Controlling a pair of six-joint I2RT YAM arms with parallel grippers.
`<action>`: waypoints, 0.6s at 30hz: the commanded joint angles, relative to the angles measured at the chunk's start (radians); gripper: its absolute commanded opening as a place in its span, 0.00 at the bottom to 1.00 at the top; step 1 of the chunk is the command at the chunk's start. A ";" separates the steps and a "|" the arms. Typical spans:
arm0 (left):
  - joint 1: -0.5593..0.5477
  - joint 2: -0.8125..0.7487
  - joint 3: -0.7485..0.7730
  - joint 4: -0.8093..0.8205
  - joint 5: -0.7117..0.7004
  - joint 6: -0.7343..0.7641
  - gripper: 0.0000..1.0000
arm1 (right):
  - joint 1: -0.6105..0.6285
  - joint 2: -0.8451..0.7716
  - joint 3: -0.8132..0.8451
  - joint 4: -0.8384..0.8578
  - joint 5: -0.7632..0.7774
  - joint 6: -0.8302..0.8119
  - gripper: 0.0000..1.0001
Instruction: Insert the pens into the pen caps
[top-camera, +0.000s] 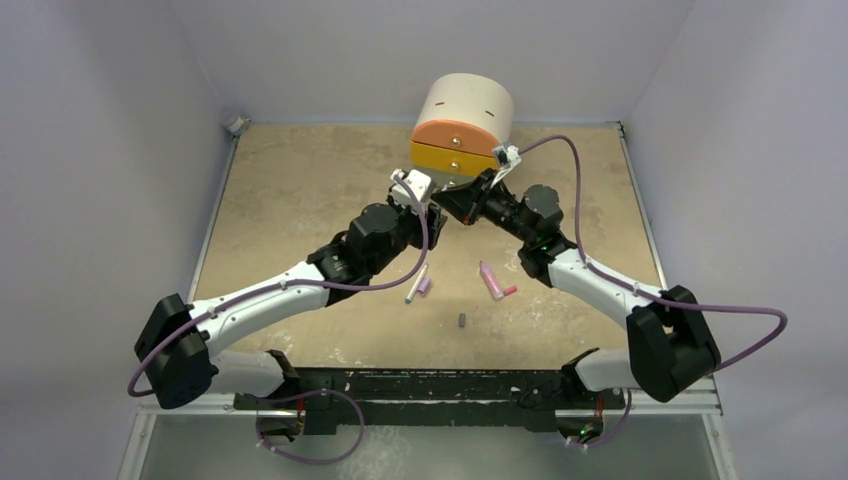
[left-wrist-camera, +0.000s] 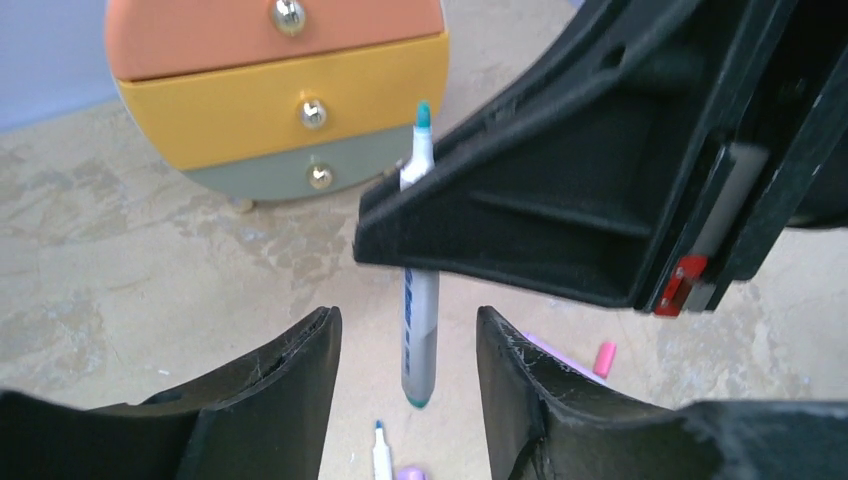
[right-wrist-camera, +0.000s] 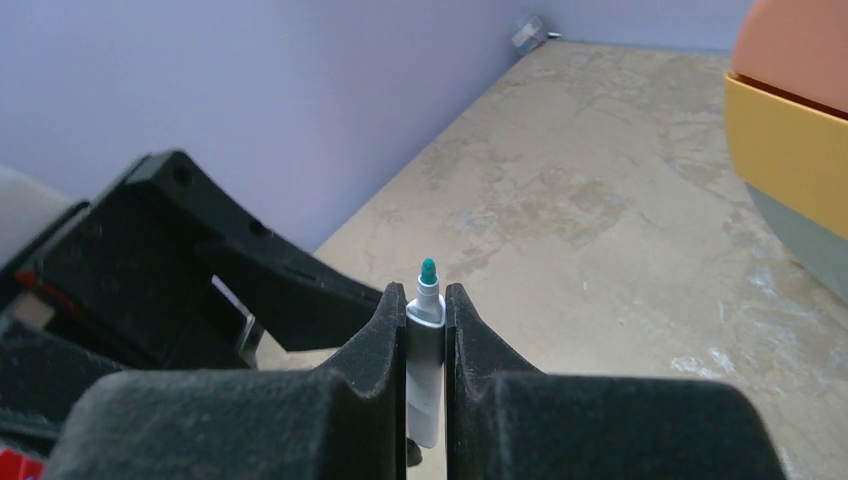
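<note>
Closest to the left wrist lens, the left gripper (left-wrist-camera: 405, 320) has its two black fingers (left-wrist-camera: 290, 380) spread wide, gripping nothing. In the gap between them shows the tail of a teal-tipped pen (left-wrist-camera: 420, 340). That pen is up off the table, pinched round its grey barrel by the right gripper (right-wrist-camera: 425, 292), whose jaws are clamped tight with the uncapped nib poking out beyond them. Whether the tail sits level with the left pads or further out, I cannot tell.

To my eye this is a hand-across or a steadying grip. The left ought to come in square to the barrel, close on the bare length clear of the right's hold, and be firm before the right lets go, else the pen may twist or drop.

Down on the table (top-camera: 300, 180) lie a second white pen (top-camera: 415, 284) just beside the purple cap (top-camera: 425, 286), the pink pen (top-camera: 490, 280) with the reddish-pink cap (top-camera: 509, 291) by it, and the dark grey cap (top-camera: 462, 321) apart. No cap is on a pen. Beyond stands the drawer cabinet (top-camera: 460, 125).
</note>
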 joint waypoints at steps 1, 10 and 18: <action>-0.005 -0.046 0.071 -0.012 0.011 0.007 0.51 | 0.000 -0.031 0.031 0.121 -0.098 0.022 0.00; -0.005 -0.033 0.057 0.006 0.061 -0.001 0.45 | 0.000 -0.033 0.022 0.193 -0.165 0.082 0.00; -0.005 -0.026 0.049 0.001 0.072 -0.004 0.00 | 0.000 -0.036 0.011 0.204 -0.181 0.114 0.00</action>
